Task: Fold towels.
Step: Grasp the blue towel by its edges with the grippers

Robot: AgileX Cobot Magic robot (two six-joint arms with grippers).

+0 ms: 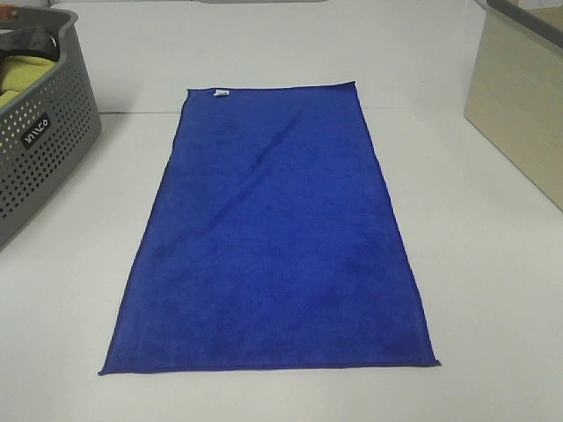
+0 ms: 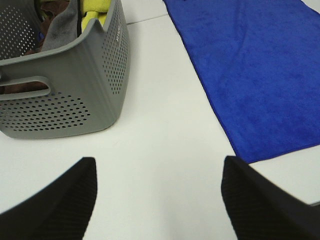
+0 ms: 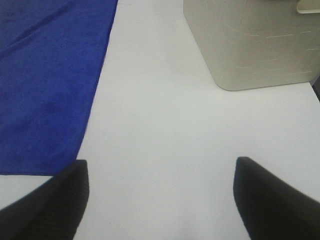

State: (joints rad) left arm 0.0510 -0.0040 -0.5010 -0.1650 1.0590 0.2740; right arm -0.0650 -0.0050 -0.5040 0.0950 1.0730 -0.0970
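Observation:
A deep royal-blue towel (image 1: 273,237) lies flat and unfolded in the middle of the white table, its long side running from front to back. A small white tag (image 1: 221,92) sits on its far short edge. The towel also shows in the left wrist view (image 2: 260,70) and in the right wrist view (image 3: 45,80). My left gripper (image 2: 159,197) is open and empty above bare table, between the basket and the towel. My right gripper (image 3: 161,197) is open and empty above bare table, between the towel and the beige bin. Neither gripper shows in the exterior high view.
A grey perforated basket (image 1: 40,149) stands at the far left, holding a yellow-green cloth (image 1: 22,75) and dark fabric; it also shows in the left wrist view (image 2: 75,85). A beige bin (image 1: 519,97) stands at the far right, also in the right wrist view (image 3: 250,40).

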